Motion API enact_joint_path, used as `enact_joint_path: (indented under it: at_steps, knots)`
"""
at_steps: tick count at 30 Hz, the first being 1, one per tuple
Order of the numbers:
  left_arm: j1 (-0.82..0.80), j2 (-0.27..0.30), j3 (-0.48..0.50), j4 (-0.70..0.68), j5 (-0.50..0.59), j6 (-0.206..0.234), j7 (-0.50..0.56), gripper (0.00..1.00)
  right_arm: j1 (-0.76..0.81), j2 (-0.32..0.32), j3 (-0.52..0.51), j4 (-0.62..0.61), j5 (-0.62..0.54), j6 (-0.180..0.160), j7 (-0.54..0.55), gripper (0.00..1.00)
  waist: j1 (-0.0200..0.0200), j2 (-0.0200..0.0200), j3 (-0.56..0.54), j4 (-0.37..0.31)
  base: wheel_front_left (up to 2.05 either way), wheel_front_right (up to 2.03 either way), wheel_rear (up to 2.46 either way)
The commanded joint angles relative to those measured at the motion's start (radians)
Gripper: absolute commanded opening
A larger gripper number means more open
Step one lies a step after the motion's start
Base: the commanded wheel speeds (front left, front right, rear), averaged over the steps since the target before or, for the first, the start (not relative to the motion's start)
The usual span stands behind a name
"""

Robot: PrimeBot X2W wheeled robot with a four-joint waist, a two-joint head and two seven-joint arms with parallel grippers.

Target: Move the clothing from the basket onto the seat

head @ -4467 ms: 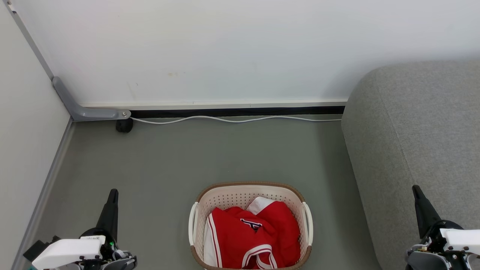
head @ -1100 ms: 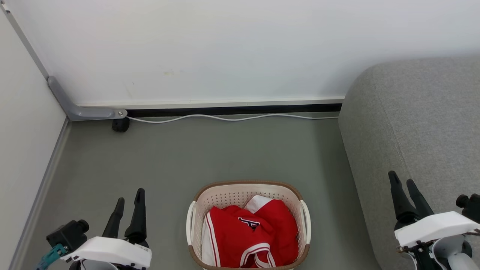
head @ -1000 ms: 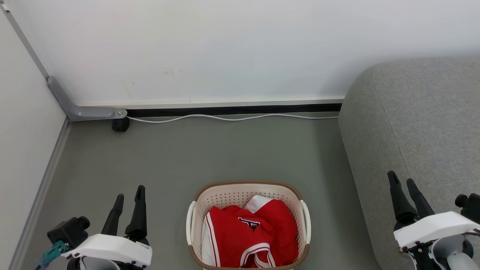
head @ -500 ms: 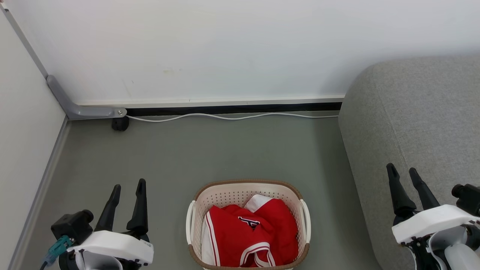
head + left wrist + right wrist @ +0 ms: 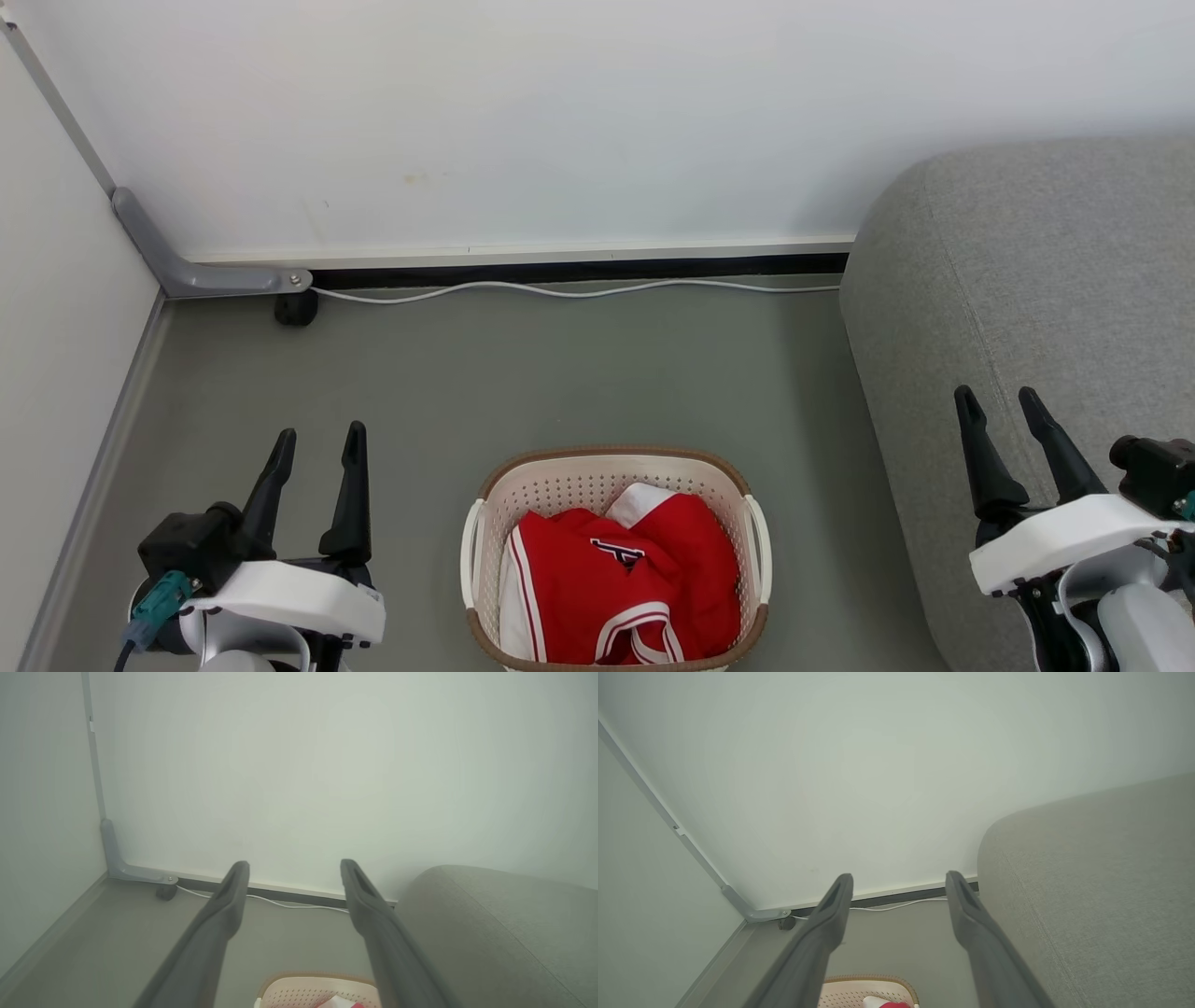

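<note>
Both hands free on my end. Left gripper (image 5: 319, 431) has its fingers spread with nothing between them. It hovers over the floor (image 5: 523, 373) to the left of the basket (image 5: 611, 455), clear of it. Right gripper (image 5: 994, 393) is likewise spread and empty, showing against the grey side of the seat (image 5: 1046, 261), on the basket's right.

Clothing (image 5: 625, 588) is all in the basket: a red bundle with white trim, black-and-white emblem facing up, a white patch at the far side. The basket stands on the floor between the two grippers, nearer me in head view than both sets of fingertips. It's near the seat's edge; they don't touch. Neither gripper touches fabric or basket.

Both wrist views show the basket's far rim and a sliver of red at the bottom edge between the fingers, which aim at the wall (image 5: 560, 121) beyond.
</note>
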Motion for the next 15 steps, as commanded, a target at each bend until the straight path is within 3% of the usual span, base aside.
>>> enact_joint_path:
  at_steps: [1, 15]
  knots:
    - [-0.058, 0.018, 0.028, -0.040, 0.037, 0.005, -0.017, 1.00, -0.041, -0.025, 0.021, -0.018, -0.036, 0.007, -0.023, 1.00, -0.0001, 0.0000, 0.000, -0.001, 0.00, 0.00, 0.00]
    - [-0.068, 0.022, 0.024, -0.030, 0.189, 0.019, -0.058, 1.00, -0.067, -0.048, 0.041, -0.004, -0.170, 0.007, -0.064, 1.00, -0.0001, 0.0000, 0.000, -0.007, 0.00, 0.00, 0.00]
